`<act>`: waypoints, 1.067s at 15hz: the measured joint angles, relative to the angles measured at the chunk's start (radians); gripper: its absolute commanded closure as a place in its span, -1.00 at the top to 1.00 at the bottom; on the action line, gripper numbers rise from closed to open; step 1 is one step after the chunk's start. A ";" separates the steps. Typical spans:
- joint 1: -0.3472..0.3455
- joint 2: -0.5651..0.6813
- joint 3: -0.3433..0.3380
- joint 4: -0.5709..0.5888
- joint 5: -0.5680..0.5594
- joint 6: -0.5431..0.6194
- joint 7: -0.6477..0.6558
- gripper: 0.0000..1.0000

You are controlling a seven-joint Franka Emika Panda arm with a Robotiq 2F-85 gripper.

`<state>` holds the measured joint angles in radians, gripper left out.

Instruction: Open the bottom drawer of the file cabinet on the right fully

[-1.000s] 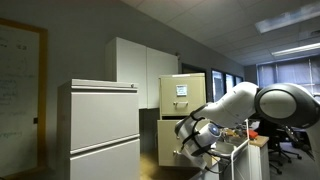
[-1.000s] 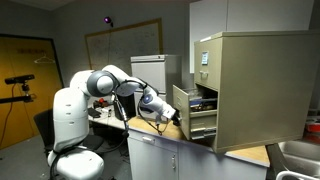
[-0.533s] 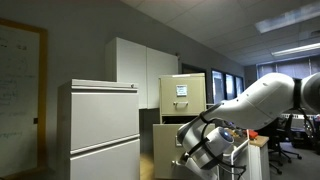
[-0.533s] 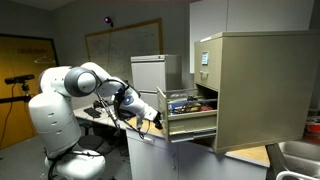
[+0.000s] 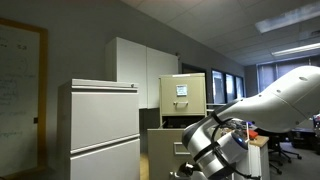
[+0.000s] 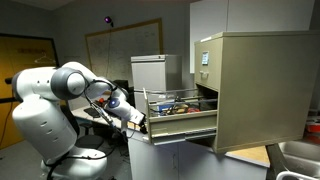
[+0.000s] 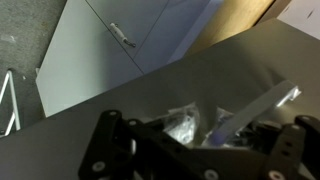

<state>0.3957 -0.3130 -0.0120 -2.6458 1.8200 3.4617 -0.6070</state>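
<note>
Currently: drawer [image 6: 185, 124], beige sheet metal, long open-topped box, drawn far out of the cabinet [image 6: 262, 85]. Its long axis is level and its front panel points away from the cabinet. Cabinet: tall, narrow, tan, smooth painted steel, with a white paper label [image 5: 181, 91] on its top drawer. Gripper [image 6: 136, 118]: black, at the drawer's front end. The jaws are partly open.

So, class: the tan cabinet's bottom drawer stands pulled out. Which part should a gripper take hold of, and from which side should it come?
Grip at its front panel, coming head-on from the room side; a pull handle can be seen there. The bottom drawer juts horizontally from the file cabinet, so that panel faces the gripper.
</note>
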 measured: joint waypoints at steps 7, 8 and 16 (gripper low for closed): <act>0.002 0.013 -0.045 0.052 0.212 0.006 -0.280 1.00; -0.051 0.017 0.002 0.054 0.232 0.004 -0.300 1.00; -0.481 0.005 0.442 0.052 0.287 -0.001 -0.318 1.00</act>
<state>-0.0853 -0.3078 0.4297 -2.5936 2.1067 3.4610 -0.9245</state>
